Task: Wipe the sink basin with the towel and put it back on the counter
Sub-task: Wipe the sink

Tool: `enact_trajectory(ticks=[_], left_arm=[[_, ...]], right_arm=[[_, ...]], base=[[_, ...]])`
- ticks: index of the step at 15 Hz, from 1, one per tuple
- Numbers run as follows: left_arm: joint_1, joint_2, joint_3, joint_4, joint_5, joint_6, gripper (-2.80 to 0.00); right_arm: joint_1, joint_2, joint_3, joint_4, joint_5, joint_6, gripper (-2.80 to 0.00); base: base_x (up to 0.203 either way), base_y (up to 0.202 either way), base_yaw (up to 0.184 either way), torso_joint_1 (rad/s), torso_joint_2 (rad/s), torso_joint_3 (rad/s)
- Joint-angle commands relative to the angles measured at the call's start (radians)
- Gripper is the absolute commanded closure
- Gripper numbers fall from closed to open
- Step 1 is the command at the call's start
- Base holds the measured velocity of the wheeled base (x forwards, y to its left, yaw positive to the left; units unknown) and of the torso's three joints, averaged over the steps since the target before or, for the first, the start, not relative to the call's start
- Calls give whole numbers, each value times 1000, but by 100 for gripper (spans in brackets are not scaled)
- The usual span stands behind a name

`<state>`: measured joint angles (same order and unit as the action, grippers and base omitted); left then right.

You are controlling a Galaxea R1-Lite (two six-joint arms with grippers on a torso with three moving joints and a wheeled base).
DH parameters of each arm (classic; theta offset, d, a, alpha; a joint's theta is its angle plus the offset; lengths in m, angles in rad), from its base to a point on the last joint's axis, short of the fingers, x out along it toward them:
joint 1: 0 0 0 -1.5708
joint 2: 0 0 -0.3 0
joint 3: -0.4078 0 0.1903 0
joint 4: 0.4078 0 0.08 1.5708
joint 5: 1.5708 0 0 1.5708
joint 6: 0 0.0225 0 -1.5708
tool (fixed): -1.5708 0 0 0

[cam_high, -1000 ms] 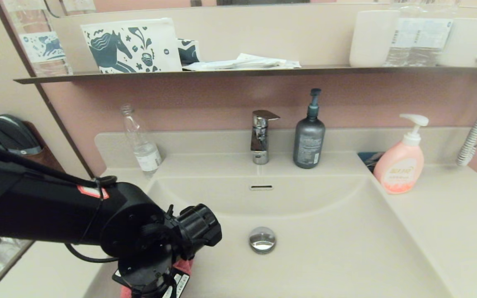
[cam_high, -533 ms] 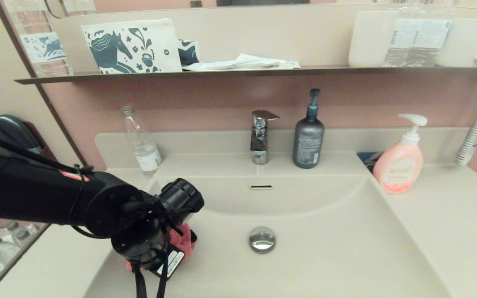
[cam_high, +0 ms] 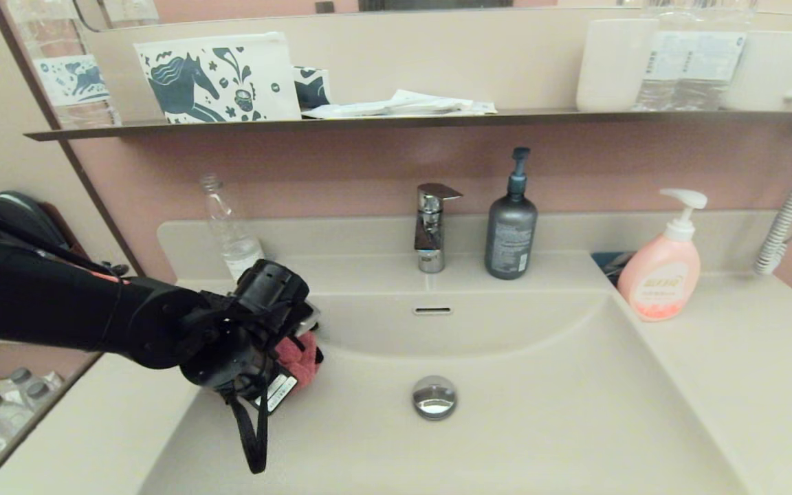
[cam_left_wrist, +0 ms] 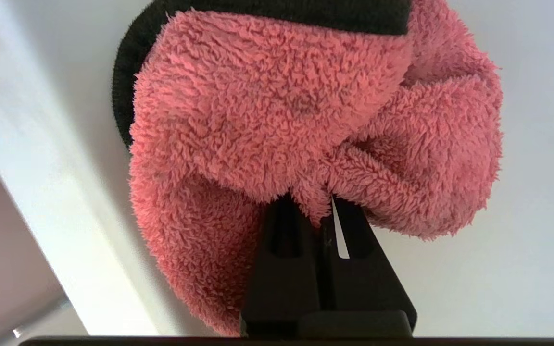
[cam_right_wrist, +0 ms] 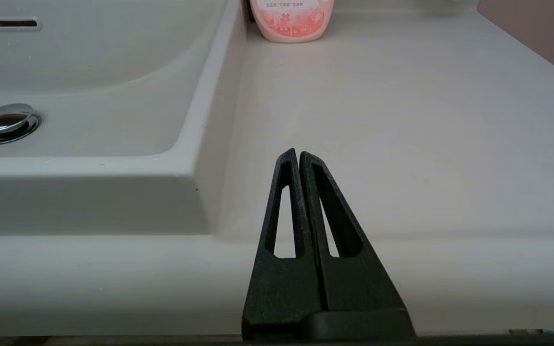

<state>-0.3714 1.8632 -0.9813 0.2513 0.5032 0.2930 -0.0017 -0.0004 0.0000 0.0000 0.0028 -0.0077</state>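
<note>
The beige sink basin (cam_high: 520, 426) fills the lower middle of the head view, with its chrome drain plug (cam_high: 434, 397) and overflow slot (cam_high: 432, 311). My left gripper (cam_high: 293, 357) reaches into the basin's back left corner and is shut on the coral-pink towel (cam_high: 298, 361). In the left wrist view the bunched towel (cam_left_wrist: 282, 120) presses against the pale basin wall, pinched by the left gripper (cam_left_wrist: 322, 202). The right gripper (cam_right_wrist: 298, 154) is shut and empty, parked low at the front edge of the counter (cam_right_wrist: 402, 120), right of the basin.
A chrome tap (cam_high: 432, 227), a dark pump bottle (cam_high: 511, 227) and a clear water bottle (cam_high: 231, 230) stand on the back ledge. A pink soap pump bottle (cam_high: 664, 265) stands on the right counter (cam_high: 746, 357). A dark shelf (cam_high: 396, 120) runs above.
My left arm has drawn the towel from the basin's front left up toward the back left corner, away from me.
</note>
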Motion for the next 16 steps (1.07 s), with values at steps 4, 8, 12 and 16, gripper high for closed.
enact_trajectory(ticks=[4, 8, 12, 16], left_arm=[[51, 40, 0, -121, 6, 84, 0], [46, 8, 38, -113, 6, 75, 0], [-13, -52, 104, -57, 4, -9, 0], [-128, -53, 17, 140, -6, -234, 0]], right_arm=[[0, 0, 0, 0, 0, 0, 0], [0, 0, 0, 0, 0, 0, 0], [0, 0, 0, 0, 0, 0, 0], [0, 0, 0, 0, 0, 0, 0]], base=[[0, 0, 0, 0, 0, 0], [0, 0, 0, 0, 0, 0], [0, 0, 0, 0, 0, 0], [0, 0, 0, 0, 0, 0]])
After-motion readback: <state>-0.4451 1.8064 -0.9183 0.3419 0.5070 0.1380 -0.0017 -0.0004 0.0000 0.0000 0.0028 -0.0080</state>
